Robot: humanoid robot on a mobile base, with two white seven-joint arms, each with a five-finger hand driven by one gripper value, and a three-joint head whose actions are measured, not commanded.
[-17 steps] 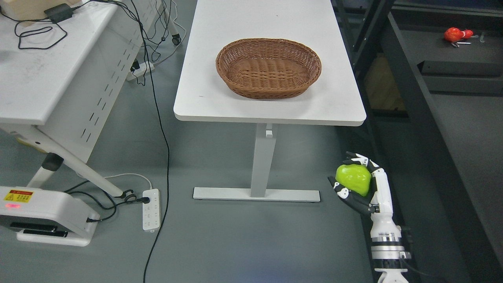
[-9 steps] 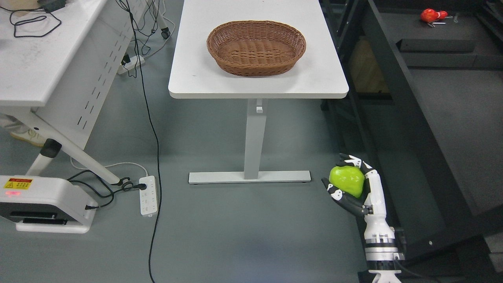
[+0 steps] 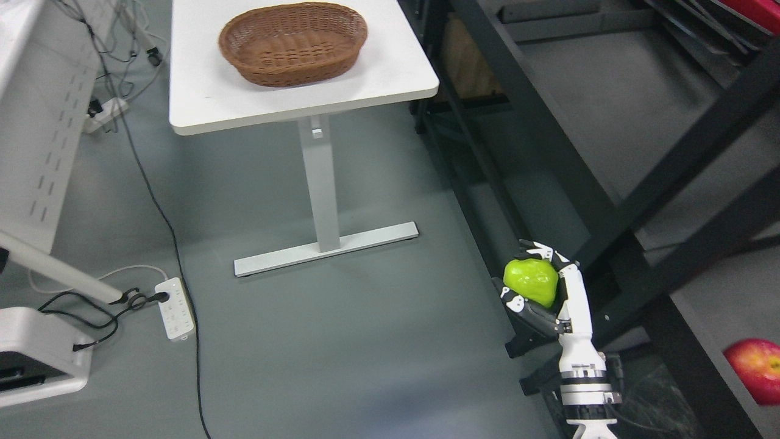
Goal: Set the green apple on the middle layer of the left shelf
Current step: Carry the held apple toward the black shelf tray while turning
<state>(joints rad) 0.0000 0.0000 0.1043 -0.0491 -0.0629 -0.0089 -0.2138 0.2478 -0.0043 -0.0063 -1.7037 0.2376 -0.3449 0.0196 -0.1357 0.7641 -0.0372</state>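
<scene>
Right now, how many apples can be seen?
2. A green apple sits in the right hand near the dark shelf frame; a red apple lies at the lower right edge, partly cut off. Others may be hidden.

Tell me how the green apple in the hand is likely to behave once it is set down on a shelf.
The green apple looks rounded and lumpy, so it may roll or rock on a flat shelf. Its glossy skin suggests it could slip. It keeps its shape in the right hand, so it is probably stiff.
</scene>
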